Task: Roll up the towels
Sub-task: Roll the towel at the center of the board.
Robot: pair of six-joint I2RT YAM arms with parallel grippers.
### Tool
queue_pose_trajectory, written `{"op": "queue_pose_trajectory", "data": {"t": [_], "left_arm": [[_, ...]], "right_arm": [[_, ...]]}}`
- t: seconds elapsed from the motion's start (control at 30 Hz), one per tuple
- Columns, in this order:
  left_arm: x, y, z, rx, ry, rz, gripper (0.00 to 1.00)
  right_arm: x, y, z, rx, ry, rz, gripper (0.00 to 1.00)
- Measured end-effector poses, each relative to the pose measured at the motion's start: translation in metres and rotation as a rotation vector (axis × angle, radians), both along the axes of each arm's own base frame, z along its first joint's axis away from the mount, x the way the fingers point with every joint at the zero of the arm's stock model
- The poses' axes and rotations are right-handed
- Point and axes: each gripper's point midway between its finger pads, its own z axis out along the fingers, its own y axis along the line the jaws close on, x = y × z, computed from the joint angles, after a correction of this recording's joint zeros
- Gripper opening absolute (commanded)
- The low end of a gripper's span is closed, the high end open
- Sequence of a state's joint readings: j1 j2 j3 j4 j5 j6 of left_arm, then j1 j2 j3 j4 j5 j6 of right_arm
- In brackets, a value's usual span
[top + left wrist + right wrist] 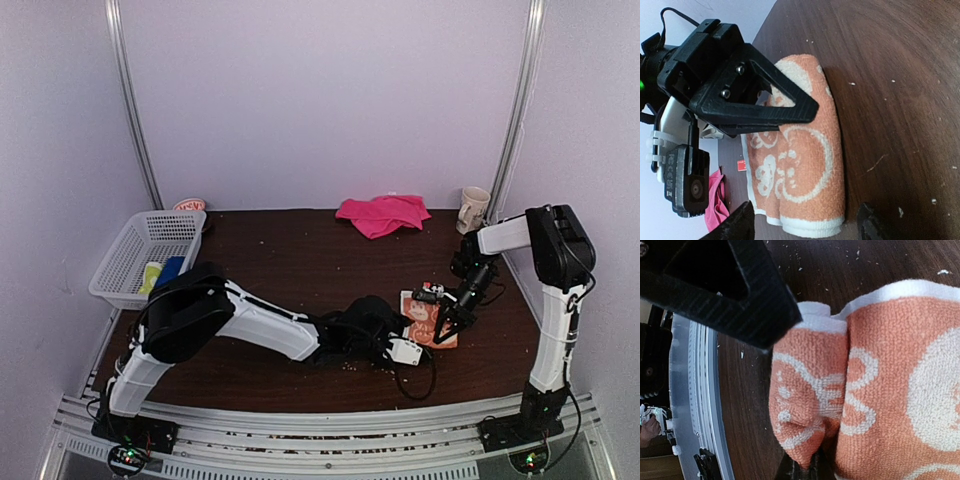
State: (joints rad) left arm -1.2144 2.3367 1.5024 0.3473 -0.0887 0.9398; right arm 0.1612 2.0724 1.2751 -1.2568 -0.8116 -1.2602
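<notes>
Centrally at lower right, the orange towel (428,320) lies on the worktop (300,260), bare wood stretching up-frame. Right fingers (800,471) seem to pinch its folded edge; left fingers (740,225) spread wide around it.

orange terry towel with cream cartoon pattern (429,321): folded into a rectangle, white hem showing at its end, lying on the table at 4 o'clock | bright pink plain cloth towel (384,213): unrolled, crumpled heap, at 1 o'clock near the table's far edge

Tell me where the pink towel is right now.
In the top view, the pink towel lies crumpled at the far edge of the table, right of centre, just left of the cream mug.
</notes>
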Motion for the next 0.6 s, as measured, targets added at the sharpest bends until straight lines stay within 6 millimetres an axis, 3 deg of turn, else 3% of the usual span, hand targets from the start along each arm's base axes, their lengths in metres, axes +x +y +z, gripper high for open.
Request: {"op": "queue_pose_trajectory", "data": {"t": [0.23,0.47,0.6], "left_arm": [[0.009,-0.011,-0.004,0.015,0.007,0.016,0.58],[0.013,-0.011,-0.015,0.075,0.018,0.027,0.17],[0.012,-0.007,-0.021,0.108,0.027,0.026,0.02]], "right_arm": [[0.0,0.0,-0.001,-0.007,0.027,-0.002,0.02],[-0.001,-0.001,-0.002,-0.015,0.056,0.0,0.03],[0.004,0.0,-0.001,-0.017,0.068,0.0,0.07]]}}
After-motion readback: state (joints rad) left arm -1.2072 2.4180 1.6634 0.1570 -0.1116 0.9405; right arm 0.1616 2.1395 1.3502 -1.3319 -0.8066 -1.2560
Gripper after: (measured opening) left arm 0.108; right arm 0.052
